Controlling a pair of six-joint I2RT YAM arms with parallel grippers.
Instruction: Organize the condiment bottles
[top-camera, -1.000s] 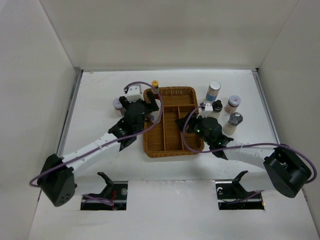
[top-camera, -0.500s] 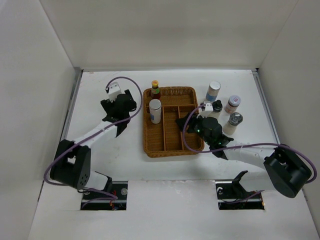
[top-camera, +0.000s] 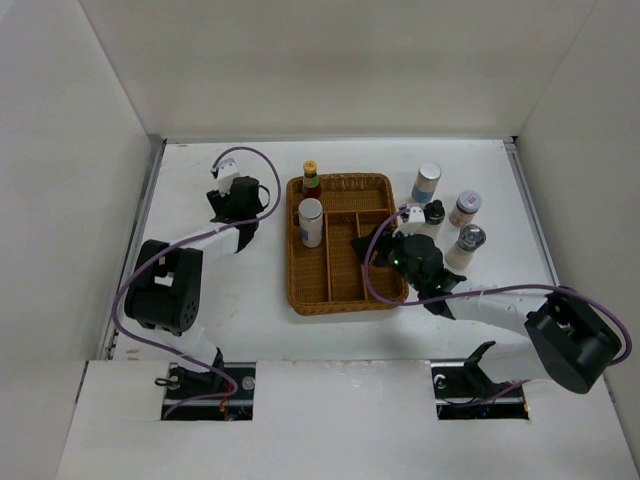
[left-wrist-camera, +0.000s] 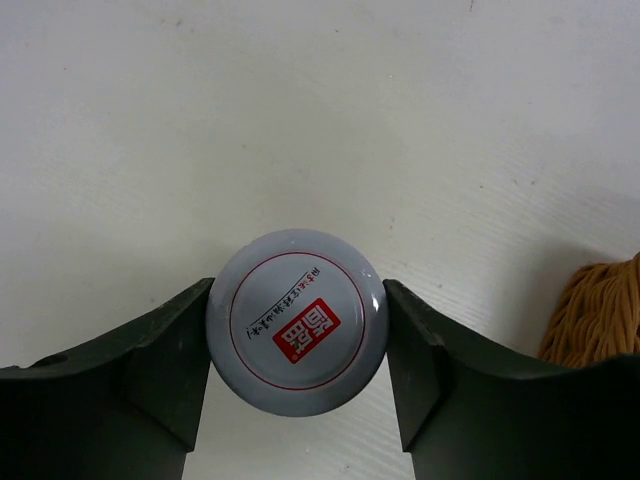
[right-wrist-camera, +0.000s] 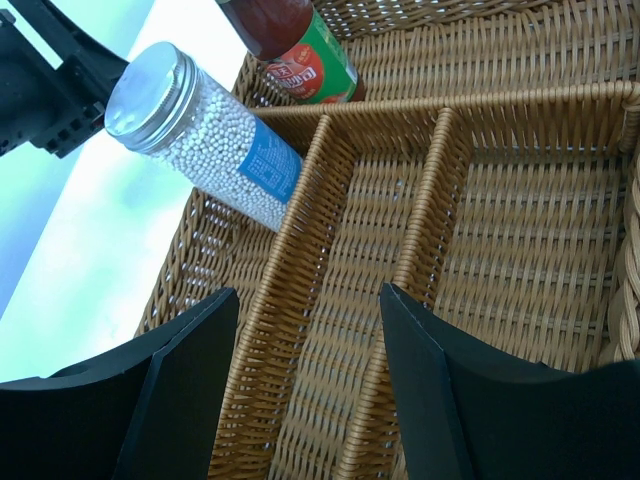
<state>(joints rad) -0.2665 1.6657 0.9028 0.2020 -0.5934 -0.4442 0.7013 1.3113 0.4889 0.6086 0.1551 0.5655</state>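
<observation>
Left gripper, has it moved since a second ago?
Yes. The left gripper went left, off the left edge of the wicker tray, and now pinches a grey-lidded jar standing on the table.

Tray (top-camera: 345, 306): left slot blocked at far end by pellet jar (top-camera: 311, 222), sauce bottle (top-camera: 311, 178) in wide back compartment; middle and right slots free, dividers between. Bottle cluster (top-camera: 465, 208) crowds surface (top-camera: 250, 290) just right of tray. Grey-lidded jar (left-wrist-camera: 297, 320) fills left jaws' gap, touching both; bare surface around.
</observation>
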